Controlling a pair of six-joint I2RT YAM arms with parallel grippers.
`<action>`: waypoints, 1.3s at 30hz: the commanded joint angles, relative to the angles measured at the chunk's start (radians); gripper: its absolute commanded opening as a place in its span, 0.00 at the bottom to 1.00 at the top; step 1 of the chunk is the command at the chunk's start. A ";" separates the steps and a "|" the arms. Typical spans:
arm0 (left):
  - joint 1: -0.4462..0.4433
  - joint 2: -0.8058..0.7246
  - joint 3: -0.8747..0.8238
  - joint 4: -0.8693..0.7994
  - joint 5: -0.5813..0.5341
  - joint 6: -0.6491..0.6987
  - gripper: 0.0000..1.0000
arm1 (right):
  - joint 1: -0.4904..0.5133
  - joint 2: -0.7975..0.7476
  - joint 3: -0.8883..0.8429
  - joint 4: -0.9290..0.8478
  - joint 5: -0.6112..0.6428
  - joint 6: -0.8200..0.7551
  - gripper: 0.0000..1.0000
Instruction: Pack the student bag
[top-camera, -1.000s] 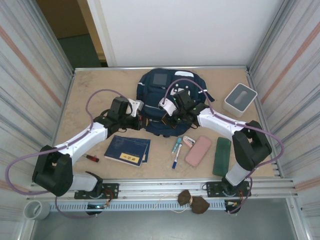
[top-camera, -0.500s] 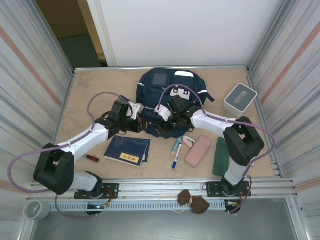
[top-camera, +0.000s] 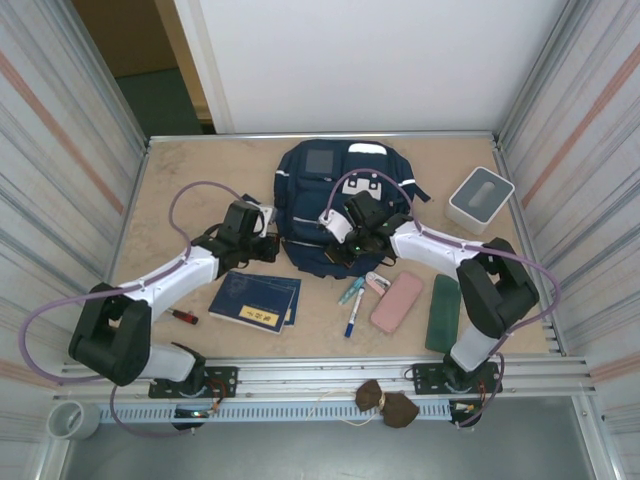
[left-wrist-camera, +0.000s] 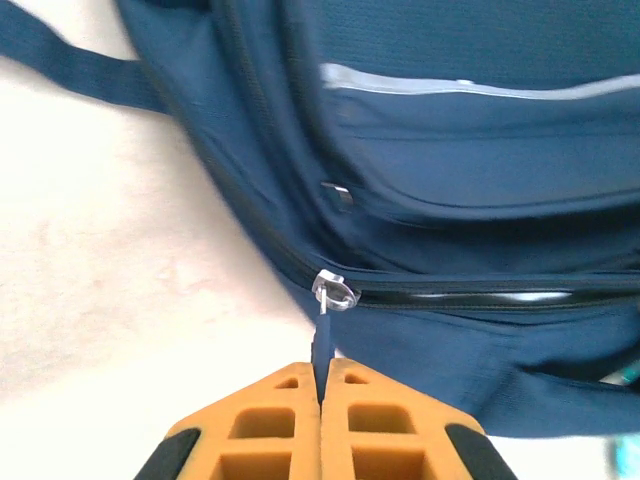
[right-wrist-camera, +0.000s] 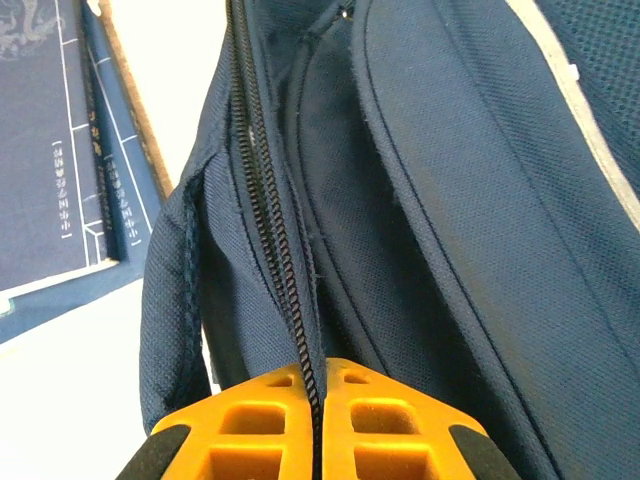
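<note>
The student bag (top-camera: 335, 195) is seen lying flat at the upper centre of the top view, on the sandy table (top-camera: 190, 180), with its grey patch toward the top of the frame. The left gripper (top-camera: 268, 244) is placed at the bag's lower left edge. In the left wrist view, its orange fingers (left-wrist-camera: 300, 400) are pressed together on the dark blue pull tab (left-wrist-camera: 320, 350), which hangs from the silver slider (left-wrist-camera: 334, 290) of a zip running to the right. The right gripper (top-camera: 342, 246) is set against the bag's lower middle edge. In the right wrist view, its jaws are closed at the bottom of the frame on the black zip teeth (right-wrist-camera: 270, 250) and the fabric beside them.

Below the bag in the top view, a navy notebook (top-camera: 255, 300) is laid at the lower left, near the left arm. To its right, a pen (top-camera: 352, 320), a pink case (top-camera: 397, 300) and a dark green case (top-camera: 444, 313) are lined up side by side. A grey box (top-camera: 480, 198) is stood at the upper right, well apart from the bag
</note>
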 joint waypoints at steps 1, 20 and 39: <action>0.049 0.024 0.019 -0.022 -0.164 0.012 0.00 | -0.025 -0.072 -0.004 -0.055 0.012 -0.033 0.00; 0.243 0.438 0.309 0.181 -0.053 -0.035 0.00 | -0.063 -0.029 0.120 -0.055 -0.212 -0.052 0.00; 0.198 0.134 0.065 0.230 0.049 -0.121 0.62 | -0.171 -0.064 0.090 -0.064 -0.101 0.318 0.64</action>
